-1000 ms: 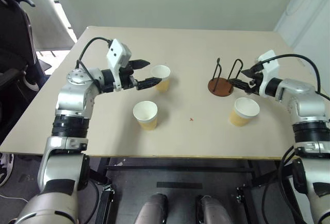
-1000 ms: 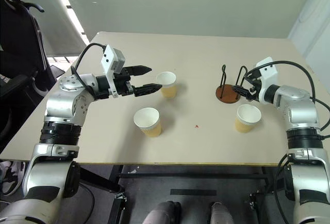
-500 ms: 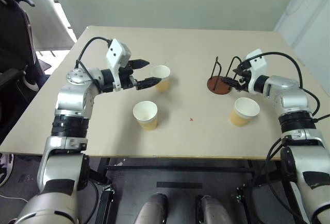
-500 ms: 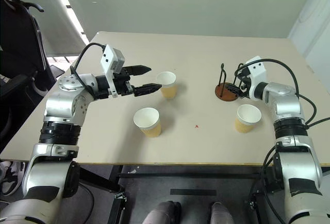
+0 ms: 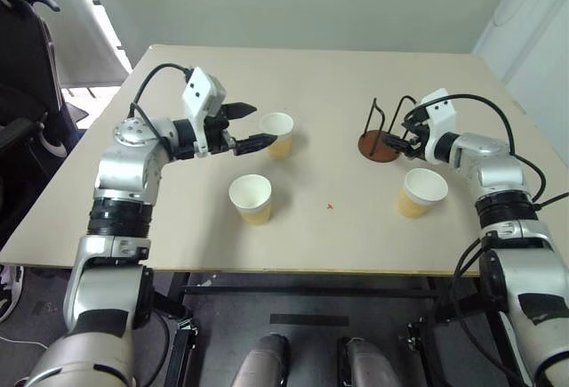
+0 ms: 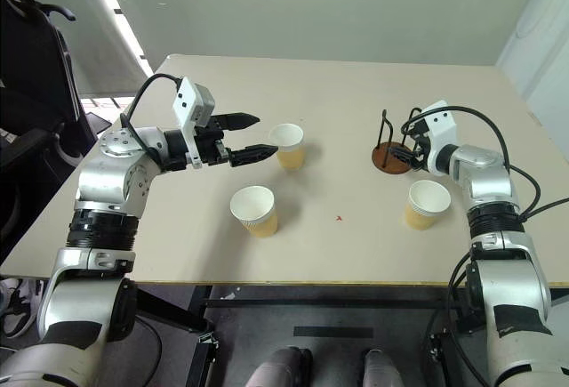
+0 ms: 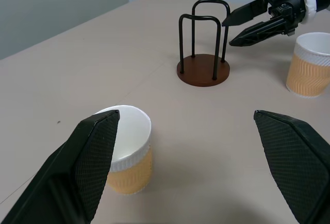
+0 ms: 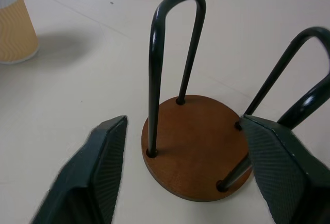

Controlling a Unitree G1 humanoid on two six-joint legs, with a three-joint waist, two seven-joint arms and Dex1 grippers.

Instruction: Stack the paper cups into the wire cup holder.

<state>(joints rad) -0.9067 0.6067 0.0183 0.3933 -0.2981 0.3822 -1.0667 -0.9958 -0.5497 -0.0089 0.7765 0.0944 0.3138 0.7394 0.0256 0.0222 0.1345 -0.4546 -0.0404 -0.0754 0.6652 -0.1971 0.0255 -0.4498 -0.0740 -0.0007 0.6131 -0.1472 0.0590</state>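
The beige matte surface (image 5: 320,76) carries everything. The left arm reaches level, its left tool (image 5: 252,127) spread wide beside one tapered tan-and-white paper cup (image 5: 277,133). The right arm has pushed inward; its right tool (image 5: 403,141), fingers apart, now flanks the empty reddish-brown disc-based black wire cup holder (image 5: 380,142). Two more cups (image 5: 252,198) (image 5: 420,192) stand apart.

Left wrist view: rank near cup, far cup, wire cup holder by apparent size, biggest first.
1. Near cup, about as tall as the wire cup holder but bulkier.
2. Wire cup holder.
3. Far cup: it looks smallest, even though it is cut off by the frame edge.
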